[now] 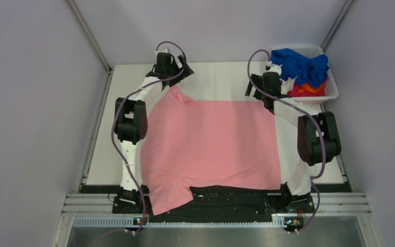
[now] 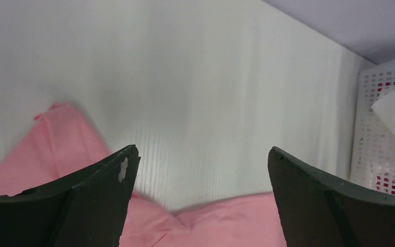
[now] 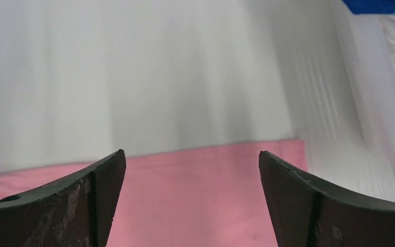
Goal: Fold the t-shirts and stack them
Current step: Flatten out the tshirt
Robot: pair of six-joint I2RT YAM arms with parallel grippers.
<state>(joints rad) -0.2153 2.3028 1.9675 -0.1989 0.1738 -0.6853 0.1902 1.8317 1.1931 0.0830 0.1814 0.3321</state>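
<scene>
A salmon-pink t-shirt [image 1: 211, 146] lies spread flat across the middle of the white table, its near left part hanging over the front edge. My left gripper [image 1: 171, 69] is open and empty above the shirt's far left corner, where a sleeve [image 2: 67, 134] pokes out. My right gripper [image 1: 267, 85] is open and empty above the shirt's far right corner [image 3: 283, 154]. A royal blue shirt [image 1: 301, 64] lies piled over orange and red shirts [image 1: 306, 90] in the basket at the far right.
The white plastic basket [image 1: 331, 92] stands at the table's far right corner, and its lattice wall shows in the left wrist view [image 2: 378, 134]. Bare white table [image 1: 221, 77] runs behind the pink shirt. Grey walls enclose the table.
</scene>
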